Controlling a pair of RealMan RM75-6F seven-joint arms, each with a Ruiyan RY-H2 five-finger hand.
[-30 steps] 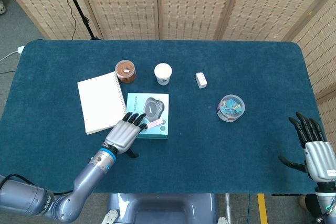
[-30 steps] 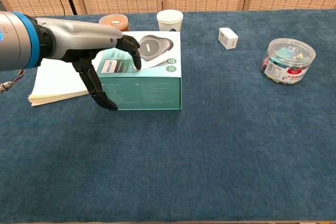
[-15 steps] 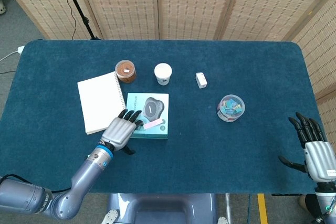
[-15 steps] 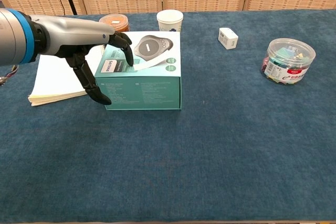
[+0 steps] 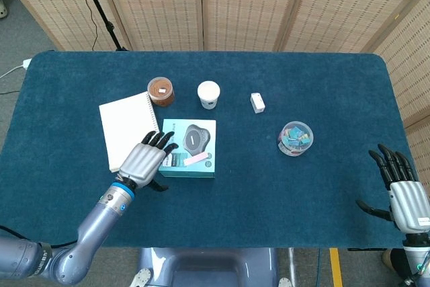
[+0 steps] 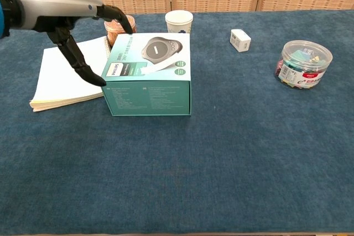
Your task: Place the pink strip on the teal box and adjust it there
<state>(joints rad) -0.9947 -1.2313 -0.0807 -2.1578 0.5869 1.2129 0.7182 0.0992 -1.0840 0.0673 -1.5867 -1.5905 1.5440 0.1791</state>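
The teal box (image 5: 189,148) stands left of the table's middle, beside a notebook. The pink strip (image 5: 197,158) lies flat on the box's lid near its front edge; in the chest view the strip (image 6: 156,68) looks pale and slants across the lid of the box (image 6: 149,89). My left hand (image 5: 144,159) hovers just off the box's left side above the notebook, fingers spread and holding nothing. In the chest view the left hand (image 6: 74,20) is raised beside the box. My right hand (image 5: 403,193) stays open far away at the table's front right edge.
A white spiral notebook (image 5: 129,130) lies left of the box. Behind the box stand a brown jar (image 5: 160,91) and a paper cup (image 5: 209,94). A small white box (image 5: 257,103) and a clear tub of clips (image 5: 295,138) sit to the right.
My left hand has drawn its fingers off the box's lid, moving left and upward over the notebook. The pink strip stays on the lid. The right hand has not moved.
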